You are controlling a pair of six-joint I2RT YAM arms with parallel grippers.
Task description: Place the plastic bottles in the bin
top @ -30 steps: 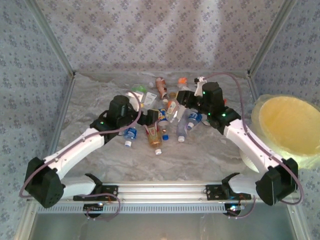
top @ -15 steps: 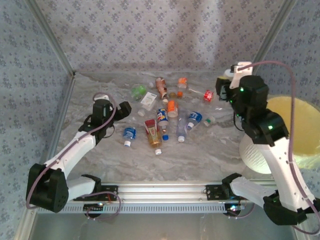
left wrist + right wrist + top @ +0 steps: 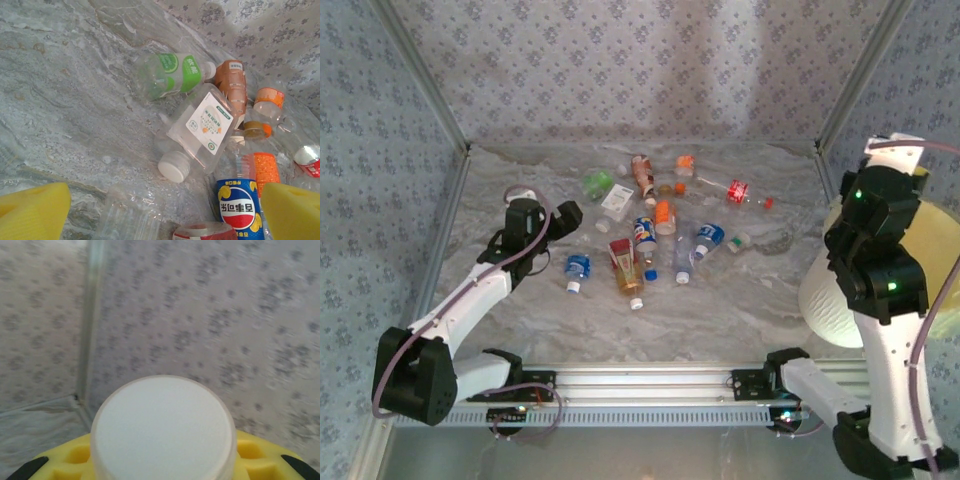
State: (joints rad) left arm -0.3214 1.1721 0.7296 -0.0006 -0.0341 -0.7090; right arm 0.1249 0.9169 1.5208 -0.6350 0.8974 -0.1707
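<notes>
1. Change vs. 1 s ago: R arm has left the pile and swung up and right to the bin (image 3: 825,300). L arm has pulled back to the pile's left edge.
2. Held bottle (image 3: 162,427): white cap faces the R wrist cam end-on, so its long axis runs approx. along that cam's line of sight. The right gripper (image 3: 162,455) is clenched on it, with yellow pads (image 3: 65,465) on both sides.
3. Bin: stands at the table's (image 3: 740,300) right edge, below the raised claw in top view and partly hidden by the arm. Judged: the claw sits at or over the rim, but whether it is fully inside cannot be told.
4. Remaining plastic bottles (image 3: 650,215): lie scattered mid-table, well apart from the bin; L arm is the nearer.
5. Left gripper (image 3: 160,215): released, jaws wide, nothing between. The white-cap bottle (image 3: 197,132) lies just ahead, cap toward the claw, axis slanting away to the right.
6. Poses: R arm tall, forearm near vertical. L arm low, stretched fwd.
</notes>
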